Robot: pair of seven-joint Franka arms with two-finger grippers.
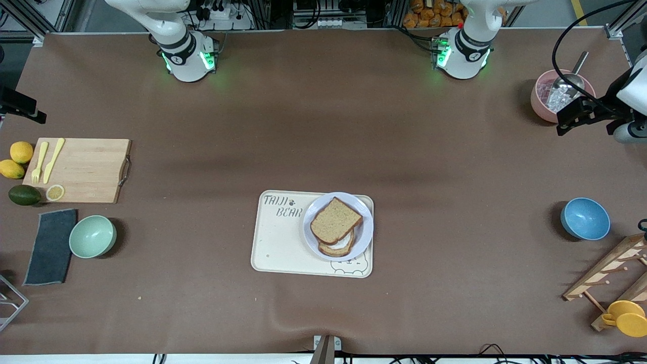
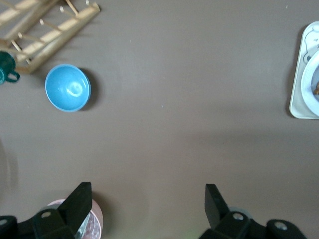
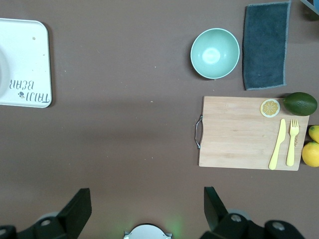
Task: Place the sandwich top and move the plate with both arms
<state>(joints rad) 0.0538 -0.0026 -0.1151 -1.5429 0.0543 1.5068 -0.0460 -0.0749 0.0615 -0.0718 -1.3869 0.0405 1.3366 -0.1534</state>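
Nearest the front camera you have the wooden rack [image 1: 606,275] with a yellow cup [image 1: 626,317] at the left arm's end of the table [image 1: 323,126].

At mid-table the cream bear-printed tray [image 1: 280,242] lies flat. The plate [image 1: 363,237] sits on the tray, at its end toward the left arm. On the plate the sandwich top [image 1: 335,220] rests on a lower slice [image 1: 337,246], shifted off it so that the lower slice and a white filling show at the edge nearer the camera.

Level with the tray you will find a blue bowl [image 1: 585,218] toward the left arm's end, and a green bowl [image 1: 92,236] beside a dark cloth [image 1: 50,246] toward the right arm's end.

Farther from the camera than the green bowl is the cutting board [image 1: 86,169], carrying a yellow fork [image 1: 39,162], a yellow knife [image 1: 53,160] and a lemon slice [image 1: 55,192]. An avocado [image 1: 24,195] and two lemons [image 1: 15,161] lie just beside the board.

Farther still, a pink bowl [image 1: 543,98] holds a metal scoop [image 1: 568,83].

Left hand [image 2: 148,199]: up in the air beside the pink bowl, fingers spread wide, holding nothing.

Right hand [image 3: 147,201]: over bare table between tray and board, fingers spread wide, holding nothing.
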